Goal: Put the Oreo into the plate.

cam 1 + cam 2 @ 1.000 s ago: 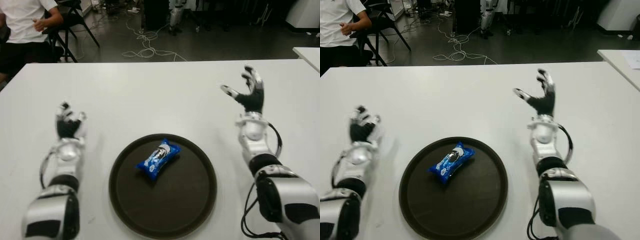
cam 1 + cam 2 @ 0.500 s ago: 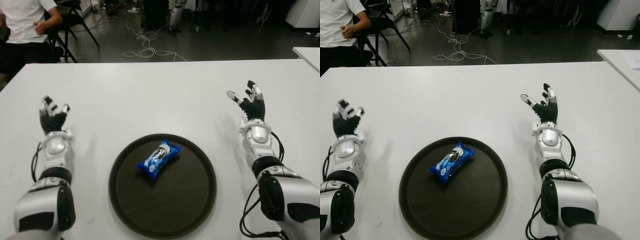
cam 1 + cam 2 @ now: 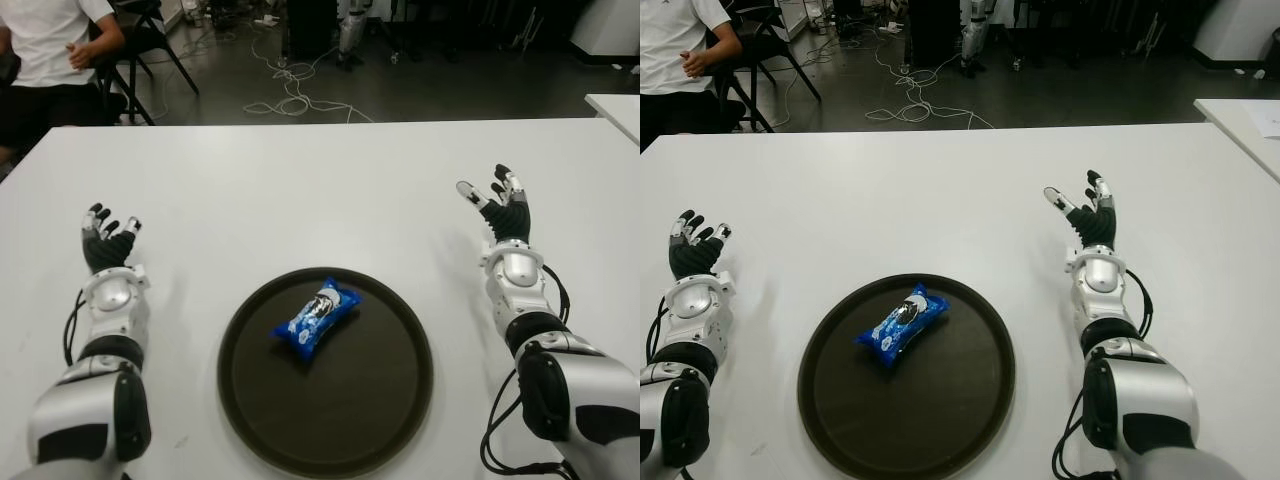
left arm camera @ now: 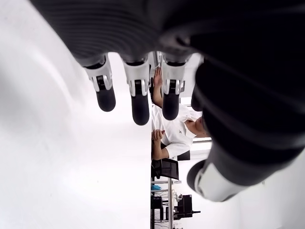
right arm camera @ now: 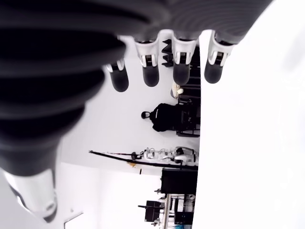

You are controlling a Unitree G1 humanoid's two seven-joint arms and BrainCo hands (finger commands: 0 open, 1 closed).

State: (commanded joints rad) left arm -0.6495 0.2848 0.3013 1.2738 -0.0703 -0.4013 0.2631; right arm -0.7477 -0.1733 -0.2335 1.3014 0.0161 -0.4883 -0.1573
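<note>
Left eye view shows our Oreo already lying inside the plate, our left hand and right hand spread empty on either side, so we judge the only risk is a returning arm nudging the plate.

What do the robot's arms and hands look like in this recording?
Both arms have glossy silver-grey shells with black joint sections. The left hand and right hand have black palms and black fingers with silver-white knuckle segments and rounded black tips. A black cable loops beside the right wrist; another runs along the left forearm.
</note>
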